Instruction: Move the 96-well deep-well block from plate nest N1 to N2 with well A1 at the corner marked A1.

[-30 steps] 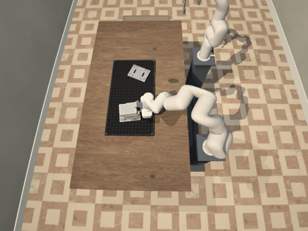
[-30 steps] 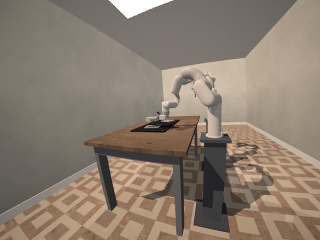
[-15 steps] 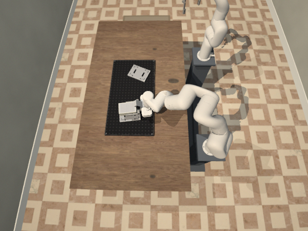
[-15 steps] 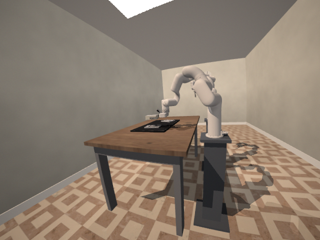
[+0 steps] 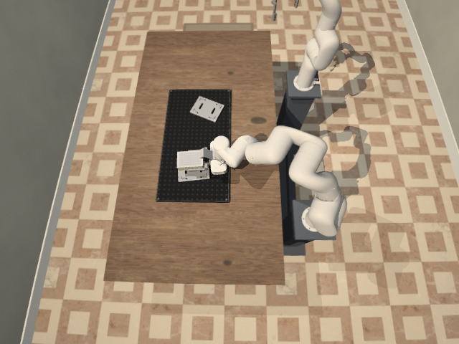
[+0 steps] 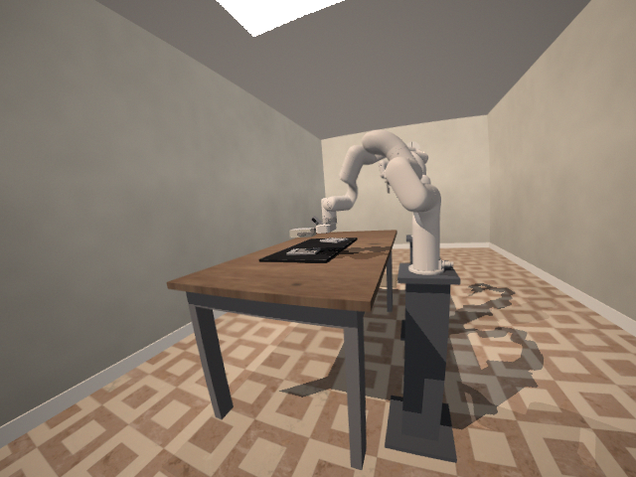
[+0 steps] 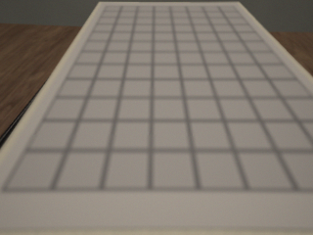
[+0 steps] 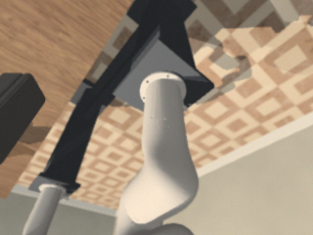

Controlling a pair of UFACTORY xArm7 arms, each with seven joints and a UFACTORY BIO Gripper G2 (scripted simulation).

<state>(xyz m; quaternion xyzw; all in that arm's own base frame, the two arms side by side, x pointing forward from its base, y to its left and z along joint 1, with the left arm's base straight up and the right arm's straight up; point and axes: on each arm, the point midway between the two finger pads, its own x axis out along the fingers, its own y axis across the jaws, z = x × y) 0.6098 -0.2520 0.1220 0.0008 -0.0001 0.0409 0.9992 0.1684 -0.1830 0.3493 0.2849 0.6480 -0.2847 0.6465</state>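
"Why is the deep-well block (image 5: 190, 159) (image 7: 152, 108) up in the air?"

"To get it over the locators, I'd say. It hangs above the left nest (image 5: 192, 178) (image 6: 303, 251), roughly level, overlapping that nest in the top view."

"And the left pincer (image 5: 204, 154) (image 6: 314, 229)?"

"Closed down on the block near its arm-side end, so most of the length sticks out away from the arms. That should leave the underside free for setting down, though the long overhang could make it dip if the grip is slack."

"Is the other one helping?"

"No. The right pincer (image 5: 285, 8) (image 6: 388, 187) is wide open with nothing in it, well away from the black board (image 5: 181, 129) (image 6: 277, 260)."

"Anything in the way?"

"I see nothing tall on the board between the nests. The right nest (image 5: 207, 108) (image 6: 332, 239) has no block on it, but it sits askew to the left one, so the block will need turning as it crosses. Its raised locators could catch a rim."

"Does A1 face properly?"

"Can't tell; the mark is too small. Both nests are on the board, which lies on the wooden tabletop (image 5: 166, 236) (image 6: 256, 279) (image 7: 34, 49) (image 8: 49, 29)."

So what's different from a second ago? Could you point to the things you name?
The block (image 5: 190, 159) (image 7: 166, 108) has gone up higher and a bit toward nest N2 (image 5: 206, 108) (image 6: 334, 239), with the left arm's fingers (image 5: 206, 153) (image 6: 314, 230). They were already holding it, so nothing was newly grabbed or let go. Both nests stayed put.
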